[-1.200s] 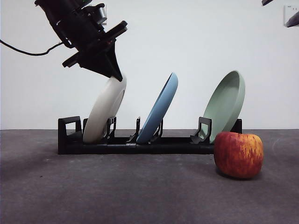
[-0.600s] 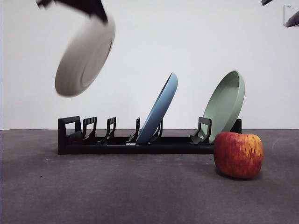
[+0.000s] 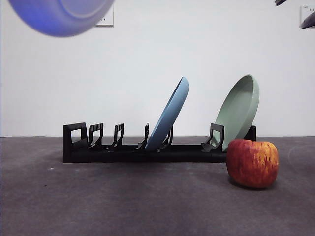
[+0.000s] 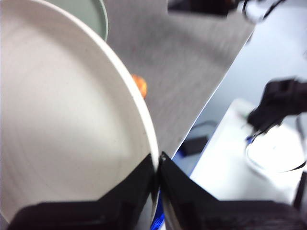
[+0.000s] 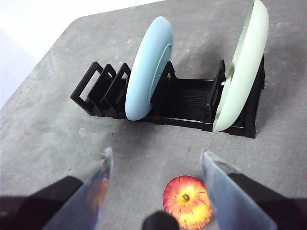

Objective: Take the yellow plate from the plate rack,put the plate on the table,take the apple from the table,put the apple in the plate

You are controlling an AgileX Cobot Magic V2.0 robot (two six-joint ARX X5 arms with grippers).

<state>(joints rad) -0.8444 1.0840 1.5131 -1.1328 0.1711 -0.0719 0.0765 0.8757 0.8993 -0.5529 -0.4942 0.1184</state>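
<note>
Since half a second ago the yellow plate [image 3: 59, 14] has risen further, clear of the plate rack [image 3: 147, 150]; only its lower part shows at the top left of the front view, blurred and tinted bluish. The left gripper [image 4: 157, 165] is clenched on its rim, jaws pinching the edge, as the left wrist view shows.

The rack's left slots are vacated. The blue plate [image 3: 170, 115] leans in the middle slots and the sage-green plate [image 3: 238, 110] at the right end. The apple [image 3: 252, 163] rests on the table [image 3: 123, 206], near side of the rack, at its right end.

Step in hand: carry the plate to a set-down spot.
- Choose bare table on the near side, left of the apple.
- Level the plate before lowering; the grip is on one edge only, so slippage is likely if moved abruptly.
- Keep clear of the rack prongs.

The right gripper [image 5: 156, 167] hangs above the apple, jaws spread wide and holding nothing.
</note>
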